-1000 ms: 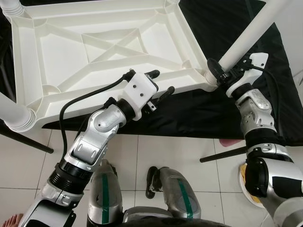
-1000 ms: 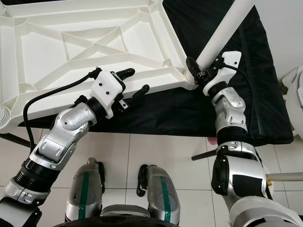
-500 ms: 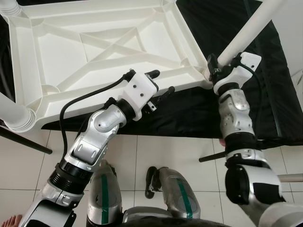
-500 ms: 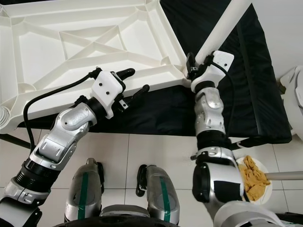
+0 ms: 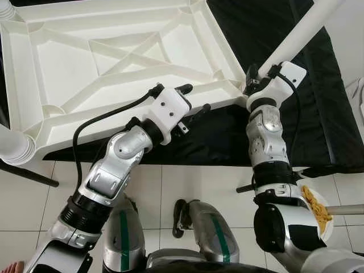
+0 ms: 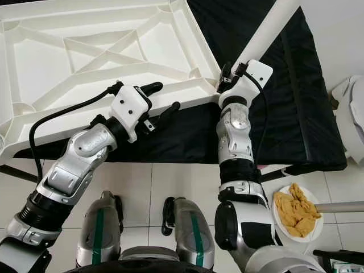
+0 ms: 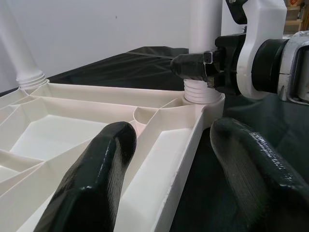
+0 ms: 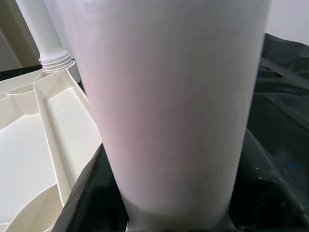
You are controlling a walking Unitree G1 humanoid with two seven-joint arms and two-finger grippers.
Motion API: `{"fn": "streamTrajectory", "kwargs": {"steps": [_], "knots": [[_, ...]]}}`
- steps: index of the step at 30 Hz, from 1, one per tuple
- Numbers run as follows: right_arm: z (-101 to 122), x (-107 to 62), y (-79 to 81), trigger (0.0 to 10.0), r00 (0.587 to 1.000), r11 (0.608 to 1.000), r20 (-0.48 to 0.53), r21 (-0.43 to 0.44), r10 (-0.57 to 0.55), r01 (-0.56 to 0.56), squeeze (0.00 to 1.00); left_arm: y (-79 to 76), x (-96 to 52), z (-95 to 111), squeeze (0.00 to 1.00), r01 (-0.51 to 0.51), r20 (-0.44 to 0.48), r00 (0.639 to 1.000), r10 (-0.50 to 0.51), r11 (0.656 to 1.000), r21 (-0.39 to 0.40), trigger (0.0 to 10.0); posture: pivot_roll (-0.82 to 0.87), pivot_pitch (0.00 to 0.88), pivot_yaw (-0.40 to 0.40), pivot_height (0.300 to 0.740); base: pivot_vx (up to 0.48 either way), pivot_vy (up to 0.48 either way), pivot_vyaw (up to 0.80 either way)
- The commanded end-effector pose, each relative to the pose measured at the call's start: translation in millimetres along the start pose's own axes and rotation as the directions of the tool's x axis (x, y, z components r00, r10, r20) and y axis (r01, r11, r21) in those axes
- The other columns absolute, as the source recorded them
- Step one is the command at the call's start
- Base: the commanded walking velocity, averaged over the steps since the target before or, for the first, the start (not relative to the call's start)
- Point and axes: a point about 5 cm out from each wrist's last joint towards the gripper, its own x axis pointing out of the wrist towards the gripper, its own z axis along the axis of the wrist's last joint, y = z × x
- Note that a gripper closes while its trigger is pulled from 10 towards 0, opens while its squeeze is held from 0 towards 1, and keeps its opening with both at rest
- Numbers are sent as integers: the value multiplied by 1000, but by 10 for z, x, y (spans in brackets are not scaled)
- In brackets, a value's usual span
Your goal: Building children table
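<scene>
Black fingers of the right gripper (image 5: 257, 85) are closed around the base of the white table leg (image 5: 296, 35), which stands in the near right corner socket of the inverted white tabletop (image 5: 74, 68) resting on a black cloth (image 6: 284, 96). The left gripper (image 5: 193, 99) holds nothing, its fingers spread wide astride the tabletop's near rim. Judged step: seating this leg; the next move calls for turning or pressing it home while the left gripper steadies the rim.
</scene>
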Motion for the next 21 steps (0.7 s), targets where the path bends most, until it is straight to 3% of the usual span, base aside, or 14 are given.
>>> {"fn": "streamTrajectory", "kwargs": {"steps": [1, 3, 4, 9, 10, 19, 20, 21], "knots": [[-161, -65, -29, 3647, 996, 999, -90, 31, -26, 29, 0, -40, -10, 5, 0, 27, -4, 1000, -27, 1000, 5, 10000, 111, 84, -130, 740, 0, 0, 0], [-159, -69, -33, 3647, 995, 999, -91, 26, -29, 32, 0, -41, -10, 5, 0, 27, -4, 1000, -27, 1000, 5, 10000, 111, 84, -130, 740, 0, 0, 0], [-165, -74, -36, 10000, 995, 999, -99, 15, -33, 35, 0, -40, -11, 5, 0, 27, -5, 1000, -27, 1000, 5, 10000, 110, 86, -130, 740, 0, 0, 0], [-171, -88, -54, 10000, 995, 999, -99, 10, -31, 32, 0, -40, -11, 4, 0, 27, -5, 1000, -27, 1000, 4, 10000, 110, 86, -129, 740, 0, 0, 0], [-144, -94, -66, 10000, 997, 1000, -76, 22, -16, 17, 1000, -36, -10, 4, 0, 26, -5, 1000, -26, 1000, 4, 10000, 110, 85, -129, 740, 0, 0, 0], [-103, -55, -127, 10000, 997, 1000, -78, -7, 18, -19, 1000, -34, -20, 1, 0, 26, -8, 1000, -26, 1000, 10, 10000, 113, 82, -129, 740, 0, 0, 0], [-65, -45, -135, 10000, 997, 998, -59, 0, 55, -55, 0, -34, -22, -2, 0, 26, -11, 1000, -26, 1000, 11, 10000, 113, 81, -128, 740, 0, 0, 0], [-38, -33, -138, 10000, 994, 995, -53, 5, 98, -98, 0, -33, -23, -5, 0, 27, -12, 1000, -27, 1000, 12, 10000, 113, 81, -128, 740, 0, 0, 0]]}}
